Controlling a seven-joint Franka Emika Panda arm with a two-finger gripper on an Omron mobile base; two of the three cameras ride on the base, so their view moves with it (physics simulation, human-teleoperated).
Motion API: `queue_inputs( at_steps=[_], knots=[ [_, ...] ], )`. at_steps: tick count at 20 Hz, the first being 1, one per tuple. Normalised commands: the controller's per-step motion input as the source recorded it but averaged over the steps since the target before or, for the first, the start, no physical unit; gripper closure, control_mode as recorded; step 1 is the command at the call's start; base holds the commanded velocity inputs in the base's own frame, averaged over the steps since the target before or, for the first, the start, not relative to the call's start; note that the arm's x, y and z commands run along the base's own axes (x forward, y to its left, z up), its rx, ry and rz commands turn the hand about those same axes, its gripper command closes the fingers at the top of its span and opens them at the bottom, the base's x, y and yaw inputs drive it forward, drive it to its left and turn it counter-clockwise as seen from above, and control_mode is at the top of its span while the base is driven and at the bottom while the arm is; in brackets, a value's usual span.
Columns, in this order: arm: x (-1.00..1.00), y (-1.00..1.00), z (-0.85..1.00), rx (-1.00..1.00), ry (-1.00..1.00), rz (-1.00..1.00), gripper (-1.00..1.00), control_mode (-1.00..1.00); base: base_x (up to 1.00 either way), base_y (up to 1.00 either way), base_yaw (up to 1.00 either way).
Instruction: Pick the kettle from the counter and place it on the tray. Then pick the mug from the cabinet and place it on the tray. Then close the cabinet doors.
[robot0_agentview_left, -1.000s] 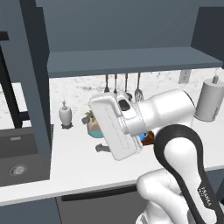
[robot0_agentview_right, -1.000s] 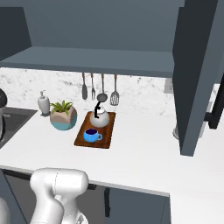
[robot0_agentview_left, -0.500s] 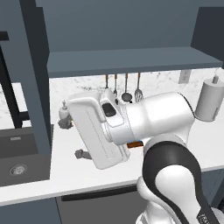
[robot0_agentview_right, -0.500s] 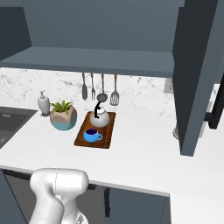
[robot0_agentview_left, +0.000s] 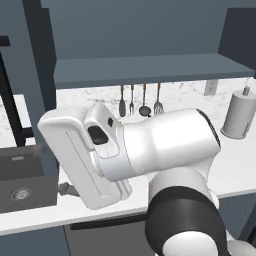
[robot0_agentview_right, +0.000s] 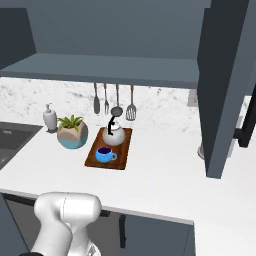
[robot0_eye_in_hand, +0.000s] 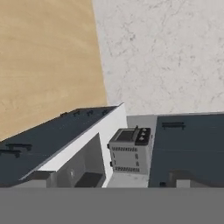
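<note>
Fingers spread wide, holding nothing, kettle (robot0_agentview_right: 114, 134) and mug (robot0_agentview_right: 105, 154) on tray (robot0_agentview_right: 94, 159)

The counter (robot0_agentview_right: 165, 175) is long, white and lightly speckled, with a dark sink (robot0_agentview_right: 10, 142) inset at its left end; on it rest a white dispenser (robot0_agentview_right: 49, 118), a potted plant (robot0_agentview_right: 72, 132) and the dark-brown tray (robot0_agentview_right: 120, 150); a grey canister (robot0_agentview_left: 239, 114) stands well apart to the right.

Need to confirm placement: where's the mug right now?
In the right base view, the mug sits on the tray, in front of the kettle, right of the plant pot.
</note>
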Motion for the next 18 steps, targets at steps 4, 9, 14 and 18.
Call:
queue_inputs(
  at_steps=[4, 9, 14, 18],
  knots=[
    [-0.17, 0.4, 0.09, 0.0, -0.03, -0.07, -1.0, -1.0, 0.0, 0.0, 0.0],
    [0.06, 0.69, 0.04, -0.01, -0.04, -0.22, -1.0, -1.0, 0.0, 0.0, 0.0],
    [0.33, 0.69, 0.02, -0.02, -0.04, -0.3, -1.0, -1.0, 0.0, 0.0, 0.0],
    [0.45, 0.61, 0.0, 0.0, 0.0, -0.26, -1.0, -1.0, 0.0, 0.0, 0.0]
  ],
)
